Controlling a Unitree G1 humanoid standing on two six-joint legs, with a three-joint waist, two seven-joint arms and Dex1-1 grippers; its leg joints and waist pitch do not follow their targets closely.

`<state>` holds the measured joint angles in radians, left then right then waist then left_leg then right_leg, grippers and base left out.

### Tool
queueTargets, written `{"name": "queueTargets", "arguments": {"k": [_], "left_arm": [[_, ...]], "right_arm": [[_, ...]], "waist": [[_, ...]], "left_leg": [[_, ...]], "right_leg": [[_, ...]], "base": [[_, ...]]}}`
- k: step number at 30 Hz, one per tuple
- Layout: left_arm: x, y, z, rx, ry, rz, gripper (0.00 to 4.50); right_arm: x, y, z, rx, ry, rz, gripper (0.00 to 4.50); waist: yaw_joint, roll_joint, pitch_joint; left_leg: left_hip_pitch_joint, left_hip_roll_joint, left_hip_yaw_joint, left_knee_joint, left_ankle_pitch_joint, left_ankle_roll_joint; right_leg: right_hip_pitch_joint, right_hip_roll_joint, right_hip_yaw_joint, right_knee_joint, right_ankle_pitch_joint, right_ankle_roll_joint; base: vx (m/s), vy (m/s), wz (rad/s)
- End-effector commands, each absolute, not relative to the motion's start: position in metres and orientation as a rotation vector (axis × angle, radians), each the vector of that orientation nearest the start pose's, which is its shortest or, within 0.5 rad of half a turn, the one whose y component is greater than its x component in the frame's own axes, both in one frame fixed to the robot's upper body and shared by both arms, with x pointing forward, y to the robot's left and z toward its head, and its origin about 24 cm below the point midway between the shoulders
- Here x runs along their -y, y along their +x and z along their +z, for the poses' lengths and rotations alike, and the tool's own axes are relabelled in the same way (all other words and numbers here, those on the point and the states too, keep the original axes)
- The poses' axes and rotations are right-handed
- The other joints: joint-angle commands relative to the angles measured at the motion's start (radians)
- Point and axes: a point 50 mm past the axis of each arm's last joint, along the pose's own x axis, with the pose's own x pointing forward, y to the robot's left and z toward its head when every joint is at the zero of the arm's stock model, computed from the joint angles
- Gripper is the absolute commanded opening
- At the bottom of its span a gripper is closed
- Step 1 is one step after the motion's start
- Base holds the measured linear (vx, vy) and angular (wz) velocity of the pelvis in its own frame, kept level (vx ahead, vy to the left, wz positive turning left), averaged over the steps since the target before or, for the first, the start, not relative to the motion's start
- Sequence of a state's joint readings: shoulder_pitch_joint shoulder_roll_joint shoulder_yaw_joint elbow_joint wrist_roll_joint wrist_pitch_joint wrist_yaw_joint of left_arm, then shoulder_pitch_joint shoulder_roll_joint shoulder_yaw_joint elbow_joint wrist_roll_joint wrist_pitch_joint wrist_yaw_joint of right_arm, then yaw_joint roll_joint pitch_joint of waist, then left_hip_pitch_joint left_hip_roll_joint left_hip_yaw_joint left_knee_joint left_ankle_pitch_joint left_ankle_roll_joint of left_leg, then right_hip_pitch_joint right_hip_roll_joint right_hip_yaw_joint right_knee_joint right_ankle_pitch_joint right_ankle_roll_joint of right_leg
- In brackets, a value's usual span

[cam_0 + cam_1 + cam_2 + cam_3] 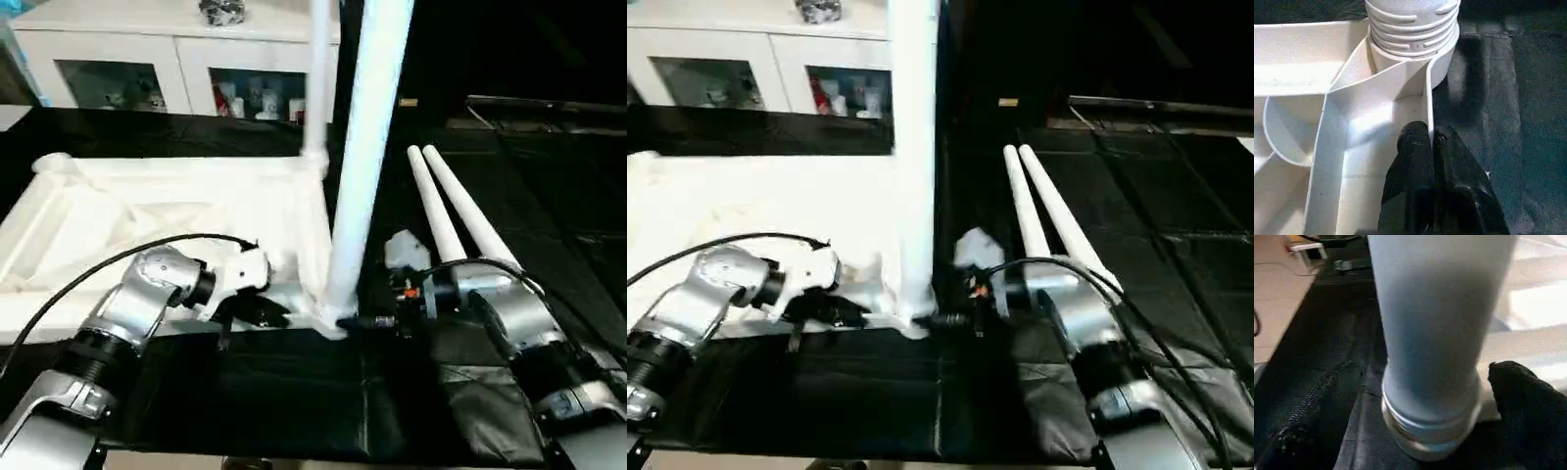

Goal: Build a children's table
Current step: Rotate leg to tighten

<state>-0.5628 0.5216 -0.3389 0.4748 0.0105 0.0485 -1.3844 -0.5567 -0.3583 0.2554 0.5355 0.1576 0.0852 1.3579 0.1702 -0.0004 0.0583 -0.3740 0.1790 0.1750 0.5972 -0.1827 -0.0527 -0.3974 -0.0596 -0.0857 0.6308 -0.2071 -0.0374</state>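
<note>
The white table top (118, 211) lies upside down on the black mat, ribbed underside up. One white leg (367, 147) stands upright in its near right corner socket, with thread rings (1413, 27) showing above the socket. A second leg (318, 78) stands at the far right corner. Two loose legs (460, 211) lie on the mat to the right. My left gripper (1431, 133) is shut on the top's thin rim wall (1427, 93), close to the near leg. My right gripper (358, 320) sits low against that leg's base (1435, 396).
A white cabinet (176, 59) with glass-fronted shelves stands behind the table top. The black mat (294, 392) covers the floor, with a creased fold near my right forearm. Black cables run along both silver forearms.
</note>
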Motion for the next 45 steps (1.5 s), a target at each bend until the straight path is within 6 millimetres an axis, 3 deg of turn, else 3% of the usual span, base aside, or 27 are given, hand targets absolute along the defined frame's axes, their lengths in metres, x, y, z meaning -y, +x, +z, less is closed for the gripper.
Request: {"name": "queueTargets", "arguments": {"k": [1,2,6,16,21,32,35,36,37,38,41,45], "left_arm": [[-0.152,0.303,0.070,-0.484,0.605,-1.568,0.00],[-0.151,0.303,0.070,-0.483,0.611,-1.580,0.00],[-0.150,0.303,0.070,-0.481,0.620,-1.592,0.00],[-0.152,0.305,0.069,-0.481,0.627,-1.603,0.00],[-0.152,0.306,0.069,-0.480,0.628,-1.602,0.00],[-0.151,0.309,0.069,-0.447,0.540,-1.523,0.00],[-0.148,0.317,0.069,-0.424,0.501,-1.408,0.00],[-0.145,0.323,0.070,-0.410,0.469,-1.314,0.00],[-0.144,0.324,0.070,-0.409,0.466,-1.306,0.00],[-0.139,0.329,0.072,-0.394,0.439,-1.236,0.00],[-0.122,0.334,0.075,-0.391,0.346,-1.124,0.00],[-0.099,0.338,0.080,-0.372,0.275,-1.022,0.00]], "right_arm": [[0.124,0.306,0.064,-0.344,-0.227,1.548,4.49],[0.123,0.305,0.063,-0.353,-0.227,1.567,4.49],[0.119,0.304,0.062,-0.360,-0.211,1.583,4.49],[0.115,0.303,0.060,-0.361,-0.147,1.601,3.73],[0.113,0.302,0.057,-0.364,-0.136,1.603,3.09],[0.109,0.295,0.048,-0.352,-0.059,1.551,2.69],[0.105,0.298,0.041,-0.338,-0.005,1.409,2.67],[0.099,0.300,0.036,-0.327,0.039,1.287,2.67],[0.098,0.301,0.035,-0.325,0.043,1.277,2.67],[0.092,0.302,0.031,-0.322,0.075,1.188,2.67],[0.075,0.307,0.026,-0.328,0.142,1.036,2.67],[0.052,0.316,0.027,-0.336,0.224,0.879,2.67]], "waist": [[-0.003,0.009,-0.073],[-0.003,0.005,-0.074],[-0.001,0.006,-0.075],[0.002,0.009,-0.076],[0.003,0.009,-0.076],[0.011,0.012,-0.075],[0.010,0.013,-0.070],[0.006,0.015,-0.066],[0.005,0.015,-0.064],[-0.005,0.010,-0.063],[-0.024,0.010,-0.064],[-0.038,0.012,-0.066]], "left_leg": [[0.015,0.066,-0.021,-0.064,-0.150,0.049],[0.015,0.067,-0.021,-0.064,-0.145,0.049],[0.015,0.067,-0.021,-0.063,-0.146,0.049],[0.015,0.068,-0.022,-0.064,-0.151,0.037],[0.015,0.068,-0.022,-0.064,-0.152,0.037],[0.017,0.071,-0.023,-0.066,-0.176,0.029],[0.019,0.070,-0.023,-0.069,-0.199,0.013],[0.024,0.071,-0.025,-0.075,-0.236,-0.006],[0.026,0.069,-0.028,-0.076,-0.254,-0.013],[0.028,0.069,-0.029,-0.081,-0.269,-0.027],[0.025,0.071,-0.033,-0.086,-0.260,-0.039],[0.022,0.064,-0.030,-0.079,-0.225,-0.027]], "right_leg": [[0.051,-0.103,0.063,-0.073,-0.115,-0.210],[0.052,-0.102,0.062,-0.071,-0.101,-0.213],[0.051,-0.104,0.063,-0.070,-0.094,-0.217],[0.052,-0.105,0.062,-0.070,-0.102,-0.212],[0.052,-0.106,0.061,-0.069,-0.103,-0.214],[0.052,-0.109,0.061,-0.073,-0.131,-0.209],[0.049,-0.109,0.063,-0.080,-0.181,-0.198],[0.048,-0.114,0.063,-0.089,-0.257,-0.182],[0.046,-0.115,0.062,-0.094,-0.293,-0.176],[0.048,-0.116,0.062,-0.097,-0.334,-0.164],[0.051,-0.116,0.063,-0.092,-0.313,-0.166],[0.053,-0.115,0.063,-0.093,-0.264,-0.183]], "base": [[0.000,0.000,0.00],[0.000,0.000,0.00],[0.000,0.000,0.00],[0.000,0.000,0.00],[0.000,0.000,0.00],[0.000,0.000,0.00],[0.000,0.000,0.00],[0.000,0.000,0.00],[0.000,0.000,0.00],[0.000,0.000,0.00],[0.000,0.000,0.00],[0.000,0.000,0.00]]}}
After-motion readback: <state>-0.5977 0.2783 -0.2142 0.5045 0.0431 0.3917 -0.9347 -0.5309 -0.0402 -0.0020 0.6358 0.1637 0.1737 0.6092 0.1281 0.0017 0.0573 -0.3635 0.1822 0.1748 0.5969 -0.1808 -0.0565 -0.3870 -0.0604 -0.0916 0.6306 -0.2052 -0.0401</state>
